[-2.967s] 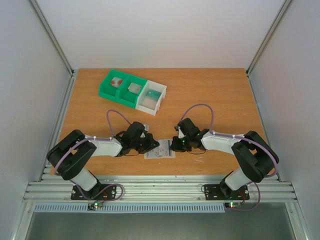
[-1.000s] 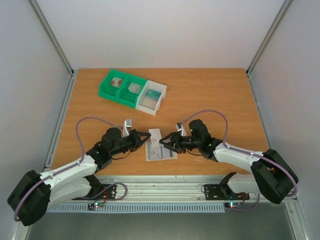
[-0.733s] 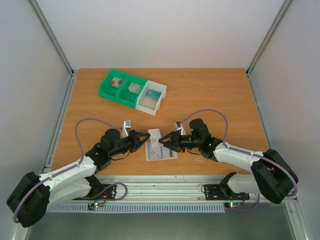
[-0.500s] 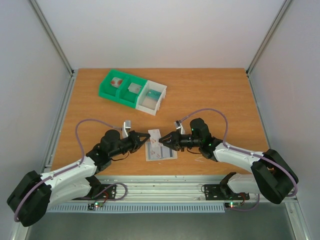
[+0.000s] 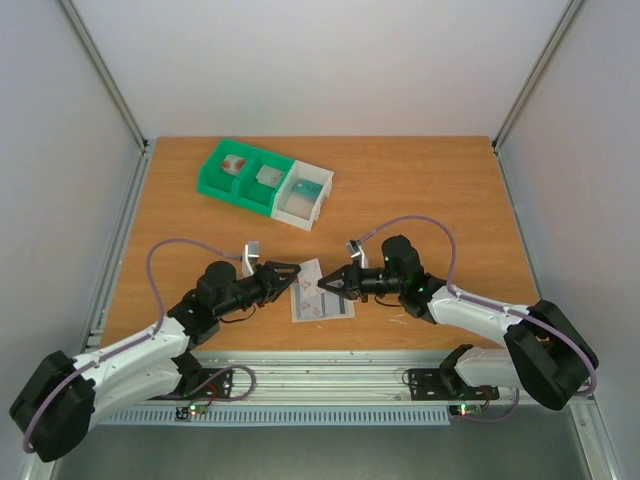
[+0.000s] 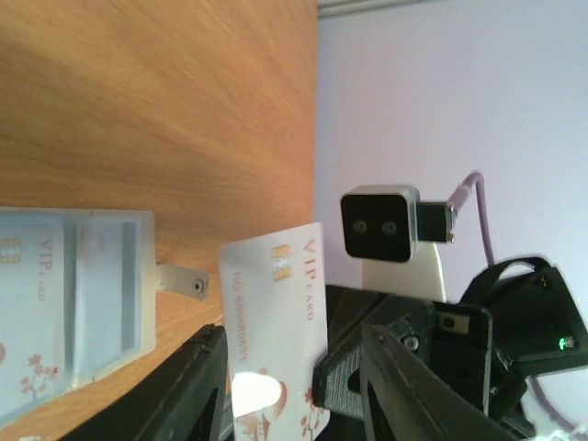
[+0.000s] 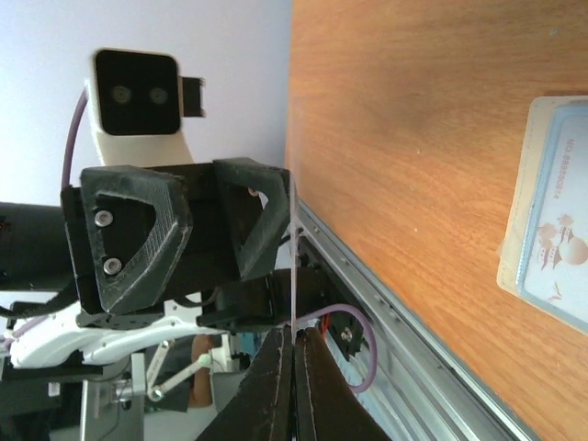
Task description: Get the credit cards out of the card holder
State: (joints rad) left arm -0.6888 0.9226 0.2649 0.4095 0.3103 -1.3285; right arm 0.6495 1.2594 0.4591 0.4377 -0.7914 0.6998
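Note:
A white credit card with red marks stands on edge in the air above the table. My right gripper is shut on its lower end, and the card shows edge-on in the right wrist view. My left gripper is open, its jaws standing apart on either side of the card. From above, the card hangs between the left gripper and the right gripper. The pale card holder lies flat below them, its white tab showing, with another credit card inside it.
A green-and-white compartment tray stands at the back left with small items in it. The table's near edge and a metal rail run beneath both arms. A white wall encloses each side.
My right gripper has shut on the white card. My left gripper, shut on it a second ago, has opened its jaws and its arm has drawn back slightly.

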